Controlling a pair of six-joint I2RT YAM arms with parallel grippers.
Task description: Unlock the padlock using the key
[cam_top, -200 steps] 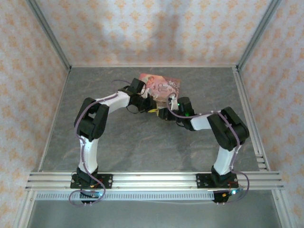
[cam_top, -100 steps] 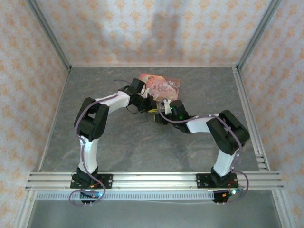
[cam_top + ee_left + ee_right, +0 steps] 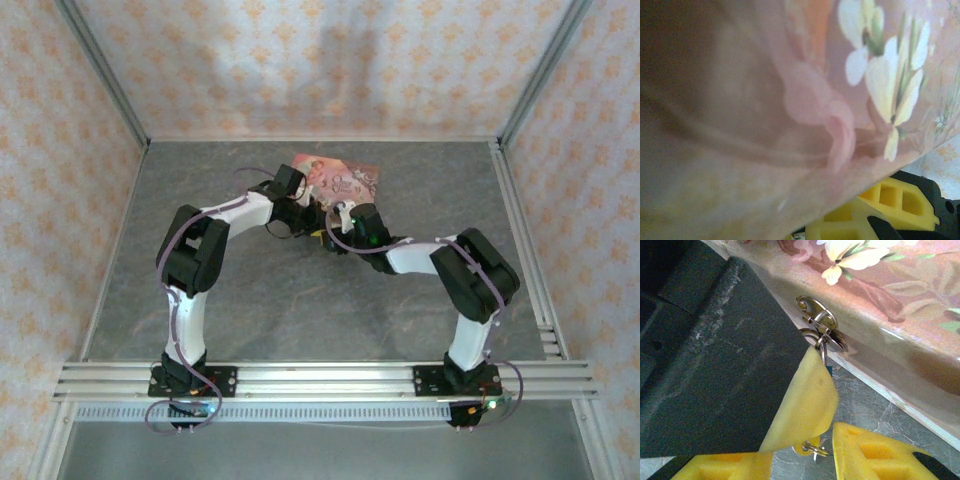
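The padlock's thin metal shackle hangs from the hasp on the front of the pink flowered tin. A curved yellow flap hides its body except for a blue sliver. Below the flap a small metal ring pokes out; the key itself is hidden. My right gripper stands open around that ring, its yellow fingers not touching it. From above, my right gripper sits at the tin's front beside my left gripper, which is shut; what it holds is hidden. Its yellow fingers lie under the tin's lid.
The tin lies on the grey table at mid-back. A dark block crowds the left of the right wrist view. Patterned walls and metal rails enclose the table.
My right gripper has moved left along the tin's front, closer to the left gripper, and its jaws have widened slightly. The left arm and the tin have stayed still.
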